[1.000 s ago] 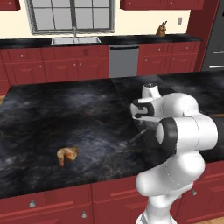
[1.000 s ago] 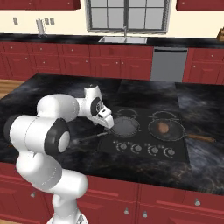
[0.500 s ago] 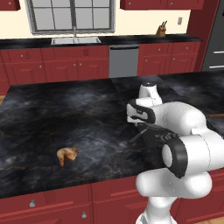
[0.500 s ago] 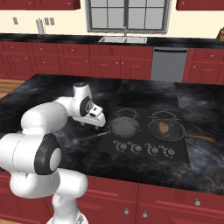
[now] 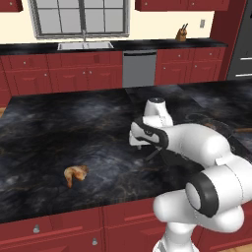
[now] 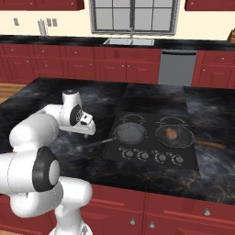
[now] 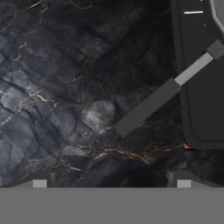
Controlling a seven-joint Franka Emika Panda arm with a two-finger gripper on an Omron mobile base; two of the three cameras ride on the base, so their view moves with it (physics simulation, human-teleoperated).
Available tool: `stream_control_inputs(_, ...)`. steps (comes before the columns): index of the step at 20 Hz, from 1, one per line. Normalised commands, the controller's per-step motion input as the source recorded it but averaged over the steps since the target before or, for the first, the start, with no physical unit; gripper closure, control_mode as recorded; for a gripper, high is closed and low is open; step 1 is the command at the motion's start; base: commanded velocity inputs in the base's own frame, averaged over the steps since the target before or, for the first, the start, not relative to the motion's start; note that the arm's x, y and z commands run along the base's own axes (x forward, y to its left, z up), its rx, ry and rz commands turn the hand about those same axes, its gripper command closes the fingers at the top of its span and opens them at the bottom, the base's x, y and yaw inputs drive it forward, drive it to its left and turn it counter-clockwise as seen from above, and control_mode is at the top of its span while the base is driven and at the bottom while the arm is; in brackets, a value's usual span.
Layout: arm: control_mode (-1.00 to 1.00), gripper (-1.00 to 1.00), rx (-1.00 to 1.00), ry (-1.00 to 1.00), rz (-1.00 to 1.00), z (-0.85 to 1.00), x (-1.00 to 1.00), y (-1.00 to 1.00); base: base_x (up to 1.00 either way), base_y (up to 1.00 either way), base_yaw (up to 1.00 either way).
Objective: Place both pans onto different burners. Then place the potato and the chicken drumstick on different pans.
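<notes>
Arm [image 6: 50, 120] swung left off cooktop [image 6: 151, 137] | pan handle [image 7: 148, 107] overhangs edge

Dark veined marble island counter [image 5: 59, 133] fronted by red cabinets [image 5: 54, 231], and beyond it a back wall run of red cabinets with steel dishwasher [image 5: 139, 69], sink [image 5: 84, 46] beneath a paned window [image 5: 78, 17], knife block [image 5: 181, 34].
</notes>
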Motion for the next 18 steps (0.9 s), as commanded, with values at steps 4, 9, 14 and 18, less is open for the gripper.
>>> stream_control_inputs(4,-1.00,-1.00,0.00,0.02,0.16,0.00,-0.22,0.84,0.00,0.00,0.00)
stream_control_inputs(9,-1.00,-1.00,0.02,0.02,0.15,0.00,-0.14,0.73,0.00,0.00,0.00)
stream_control_inputs(14,-1.00,-1.00,0.04,0.00,0.13,0.00,-0.13,0.60,0.00,0.00,0.00)
stream_control_inputs(18,-1.00,-1.00,0.05,0.00,0.09,0.00,-0.21,0.61,0.00,0.00,0.00)
